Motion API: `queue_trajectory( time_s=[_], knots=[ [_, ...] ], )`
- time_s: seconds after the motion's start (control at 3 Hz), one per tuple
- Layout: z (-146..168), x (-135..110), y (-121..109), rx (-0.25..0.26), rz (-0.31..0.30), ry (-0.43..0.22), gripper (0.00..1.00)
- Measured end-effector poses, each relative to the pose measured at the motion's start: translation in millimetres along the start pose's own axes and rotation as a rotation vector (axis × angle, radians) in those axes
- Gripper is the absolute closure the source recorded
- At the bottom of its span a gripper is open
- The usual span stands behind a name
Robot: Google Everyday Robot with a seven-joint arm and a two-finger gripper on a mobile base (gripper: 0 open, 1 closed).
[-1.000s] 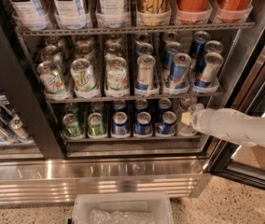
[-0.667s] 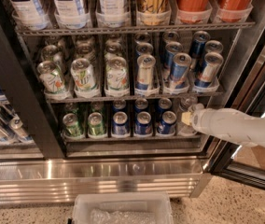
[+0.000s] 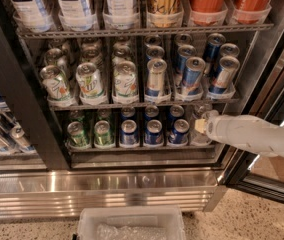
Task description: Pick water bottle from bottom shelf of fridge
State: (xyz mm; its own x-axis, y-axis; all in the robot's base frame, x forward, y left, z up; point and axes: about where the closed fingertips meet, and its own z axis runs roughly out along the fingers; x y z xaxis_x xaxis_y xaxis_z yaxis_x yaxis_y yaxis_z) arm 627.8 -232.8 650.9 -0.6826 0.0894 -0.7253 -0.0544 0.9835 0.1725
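Note:
The fridge (image 3: 27, 109) stands open in front of me. Its bottom shelf (image 3: 142, 148) holds green cans (image 3: 77, 134) on the left, blue cans (image 3: 153, 131) in the middle and a clear water bottle (image 3: 199, 112) in the rightmost lane. My white arm reaches in from the right. My gripper (image 3: 202, 126) is at the front of that lane, right against the water bottle, and covers the bottle's upper part. Any bottles behind it are hidden.
The rack above holds 7UP cans (image 3: 89, 79) and slim blue-silver cans (image 3: 192, 71), close over the gripper. The glass door (image 3: 277, 99) hangs open on the right, beside the arm. A ribbed steel base panel (image 3: 102, 191) and a white bin (image 3: 129, 224) lie below.

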Motion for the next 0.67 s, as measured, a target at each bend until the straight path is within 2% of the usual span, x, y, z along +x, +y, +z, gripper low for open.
queue_trajectory(
  time_s=[0.67],
  knots=[
    [-10.2,-4.8,12.2,-0.036,-0.006,-0.011,1.00]
  ],
)
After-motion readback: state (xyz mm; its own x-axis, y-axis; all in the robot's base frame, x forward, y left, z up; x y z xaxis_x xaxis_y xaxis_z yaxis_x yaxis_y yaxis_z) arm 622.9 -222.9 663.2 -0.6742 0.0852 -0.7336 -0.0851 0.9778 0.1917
